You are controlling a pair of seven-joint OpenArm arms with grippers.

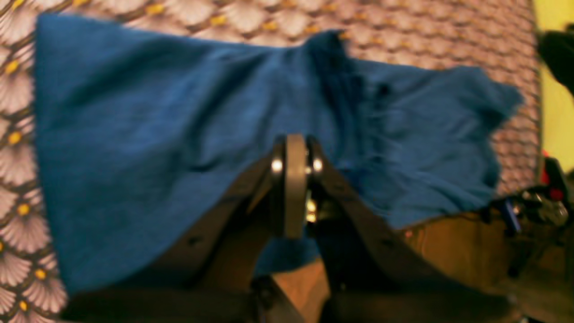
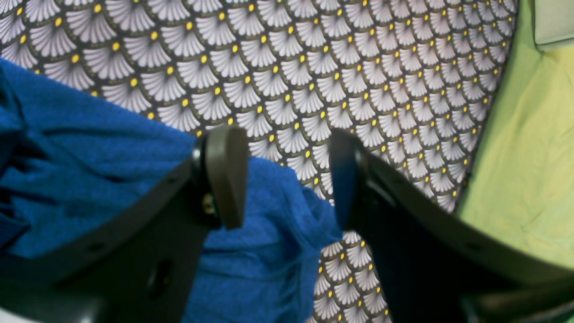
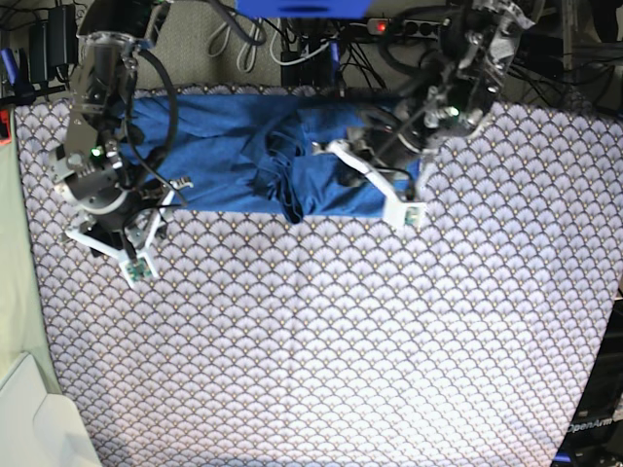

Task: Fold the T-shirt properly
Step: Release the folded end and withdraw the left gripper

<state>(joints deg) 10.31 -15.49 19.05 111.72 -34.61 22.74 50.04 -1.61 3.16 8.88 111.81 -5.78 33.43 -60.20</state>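
Bare tablecloth (image 3: 321, 341) fills the near half of the base view, a grey-white scallop print with yellow dots. Beyond it, along the tablecloth's far edge, lies the T-shirt (image 3: 243, 156): plain blue, spread sideways in a long band, bunched into folds near its middle.

Right gripper (image 2: 287, 179): jaws stand apart with nothing between them. It hangs at the near edge of the T-shirt's end; one finger (image 2: 226, 175) is over blue cloth, the other over bare tablecloth. Whether the finger touches the cloth cannot be told.

Left gripper (image 1: 296, 179): jaws pressed together, pads meeting. It hangs over the T-shirt's other end, near that end's near edge. No cloth shows between the pads in the left wrist view, which is blurred.

Past the tablecloth's far edge: cables (image 3: 282, 39) and a power strip (image 3: 419, 24).
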